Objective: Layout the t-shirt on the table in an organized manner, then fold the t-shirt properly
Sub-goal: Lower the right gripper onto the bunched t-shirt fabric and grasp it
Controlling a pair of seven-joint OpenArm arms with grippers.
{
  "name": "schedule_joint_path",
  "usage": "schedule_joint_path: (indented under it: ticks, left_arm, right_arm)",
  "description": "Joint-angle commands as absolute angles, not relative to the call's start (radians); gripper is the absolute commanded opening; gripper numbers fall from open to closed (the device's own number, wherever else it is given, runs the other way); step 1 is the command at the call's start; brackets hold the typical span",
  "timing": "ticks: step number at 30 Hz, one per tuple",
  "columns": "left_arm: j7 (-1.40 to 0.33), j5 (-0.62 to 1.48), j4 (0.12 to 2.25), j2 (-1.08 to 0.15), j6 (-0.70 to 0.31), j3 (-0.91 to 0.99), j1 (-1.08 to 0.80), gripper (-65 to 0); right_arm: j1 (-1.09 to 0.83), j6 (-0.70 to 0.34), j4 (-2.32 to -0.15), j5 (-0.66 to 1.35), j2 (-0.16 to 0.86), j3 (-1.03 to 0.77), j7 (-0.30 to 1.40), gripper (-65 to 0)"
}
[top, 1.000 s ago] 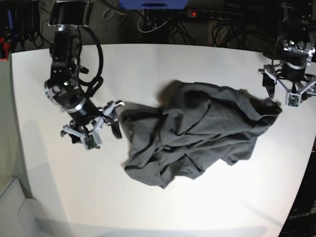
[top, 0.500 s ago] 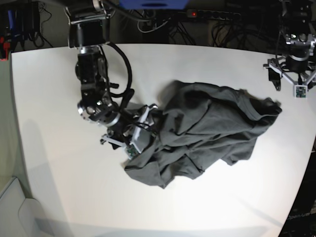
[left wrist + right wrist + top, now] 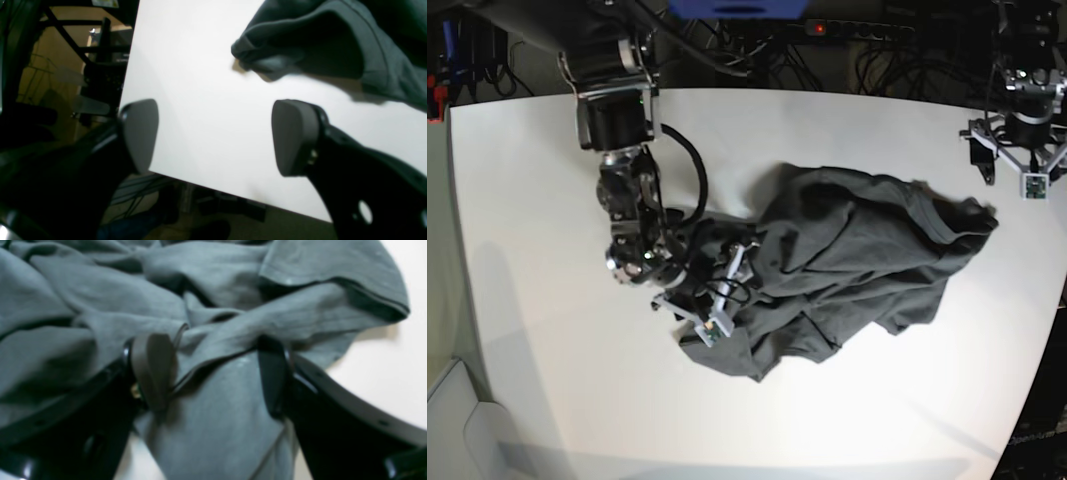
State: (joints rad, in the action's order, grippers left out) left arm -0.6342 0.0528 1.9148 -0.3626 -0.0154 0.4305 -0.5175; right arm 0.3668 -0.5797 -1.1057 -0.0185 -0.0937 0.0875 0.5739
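Note:
The dark grey t-shirt (image 3: 847,260) lies crumpled in a heap on the white table (image 3: 877,400). My right gripper (image 3: 730,272) is pressed down on the shirt's left edge. In the right wrist view the gripper (image 3: 213,350) stands open, and a ridge of t-shirt (image 3: 213,306) cloth runs between its fingers without being pinched. My left gripper (image 3: 1017,160) hovers at the table's far right corner, apart from the shirt. It is open (image 3: 217,110) with only bare table (image 3: 200,83) between the pads. A folded tip of the t-shirt (image 3: 333,40) lies beyond it.
A power strip (image 3: 857,28) with a red light and tangled black cables run behind the table's far edge. The table's right edge passes close under the left gripper, with the floor visible past it in the left wrist view. Bare tabletop (image 3: 383,366) lies beside the shirt's hem.
My right arm swung from the bare table left of the shirt onto the shirt's left edge, open throughout. The left gripper shifted only slightly at the far right corner.

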Motion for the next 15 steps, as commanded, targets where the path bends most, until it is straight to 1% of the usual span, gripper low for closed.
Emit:
schedule_joint_path:
  ticks: [1, 5, 8, 12, 15]
  left_arm:
    - [-0.615, 0.047, 1.931, -0.375, -0.007, 0.440, -0.518, -13.7]
    - [-0.613, 0.047, 1.929, -0.375, -0.007, 0.440, -0.513, -13.7]
    - [-0.613, 0.047, 1.929, -0.375, -0.007, 0.440, -0.510, -13.7]
    - [-0.611, 0.047, 1.929, -0.375, -0.007, 0.440, -0.510, -13.7]
    - [-0.611, 0.047, 1.929, -0.375, -0.007, 0.440, -0.509, -13.7]
  right_arm:
    - [0.404, -0.582, -1.109, -0.002, -0.094, 0.088, 0.544, -23.4]
    - [0.418, -0.582, -1.084, -0.002, -0.094, 0.088, 0.495, -24.5]
    - [0.418, -0.582, -1.082, -0.002, -0.093, 0.088, 0.450, -31.0]
    - [0.418, -0.581, -1.081, -0.002, -0.090, 0.090, 0.440, -40.4]
    - [0.418, -0.581, -1.079, -0.002, -0.079, 0.088, 0.440, -42.9]
